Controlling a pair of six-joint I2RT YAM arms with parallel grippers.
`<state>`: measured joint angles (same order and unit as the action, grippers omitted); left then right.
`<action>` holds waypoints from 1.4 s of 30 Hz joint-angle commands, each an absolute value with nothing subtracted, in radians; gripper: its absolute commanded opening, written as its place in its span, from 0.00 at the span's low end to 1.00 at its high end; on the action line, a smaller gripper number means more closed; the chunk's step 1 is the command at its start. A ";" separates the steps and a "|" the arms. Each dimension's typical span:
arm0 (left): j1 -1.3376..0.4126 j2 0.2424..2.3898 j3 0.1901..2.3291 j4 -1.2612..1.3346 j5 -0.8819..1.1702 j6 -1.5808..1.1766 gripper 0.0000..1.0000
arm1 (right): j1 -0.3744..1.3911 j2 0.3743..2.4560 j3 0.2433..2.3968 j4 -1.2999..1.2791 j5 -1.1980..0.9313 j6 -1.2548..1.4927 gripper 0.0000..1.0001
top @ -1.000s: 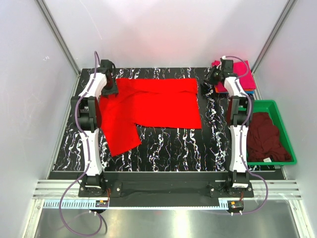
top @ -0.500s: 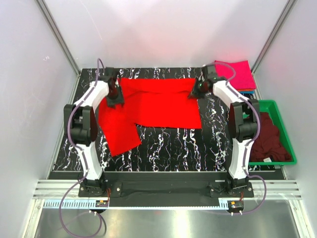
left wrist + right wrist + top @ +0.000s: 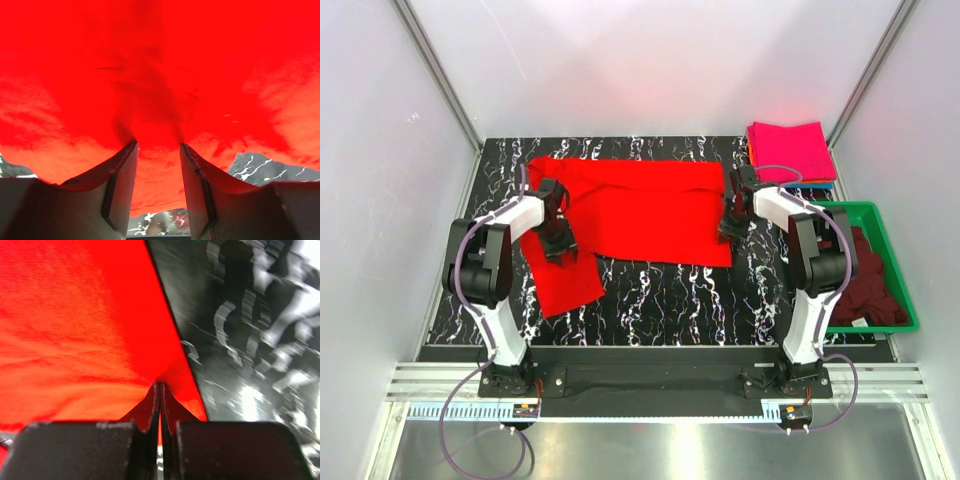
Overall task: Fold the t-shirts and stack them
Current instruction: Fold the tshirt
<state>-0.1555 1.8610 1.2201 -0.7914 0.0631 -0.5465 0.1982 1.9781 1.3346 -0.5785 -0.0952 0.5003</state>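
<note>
The bright red t-shirt [image 3: 640, 210] lies spread across the middle of the black marbled table, one part hanging toward the front left. My left gripper [image 3: 560, 245] is on its left part, jaws part open over flat red cloth [image 3: 150, 100]. My right gripper [image 3: 727, 230] is shut on the shirt's right edge, pinching thin red cloth [image 3: 100, 330] into a small tent. The magenta-pink t-shirt [image 3: 790, 150] lies folded at the far right corner. The dark maroon t-shirt [image 3: 860, 275] lies crumpled in the bin.
A green plastic bin [image 3: 865, 207] stands along the table's right edge. Something blue shows under the pink shirt. White walls close in on the left, right and back. Bare marbled table [image 3: 680, 300] lies in front of the red shirt.
Both grippers have moved from the far edge toward the near side along the red shirt; the right one started beside the pink stack. The shirt's right edge has shifted slightly nearer.
</note>
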 commanded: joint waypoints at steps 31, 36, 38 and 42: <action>0.057 2.019 1.703 -0.635 0.186 -0.339 0.52 | 0.308 2.206 2.006 -0.572 -0.333 0.588 0.50; 0.054 2.060 1.749 -0.461 0.257 -0.325 0.52 | 0.305 2.237 1.996 -0.552 -0.348 0.610 0.50; 0.054 2.097 1.779 -0.437 0.267 -0.324 0.52 | 0.307 2.229 1.964 -0.548 -0.365 0.617 0.49; 0.037 2.241 1.942 -0.521 0.276 -0.278 0.49 | 0.308 2.188 1.898 -0.526 -0.362 0.601 0.50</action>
<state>0.0441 2.1483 1.8442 -0.5365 0.2340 -0.3317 0.3103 2.2467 1.9301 -0.5522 -0.3370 0.6006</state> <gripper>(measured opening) 0.500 0.498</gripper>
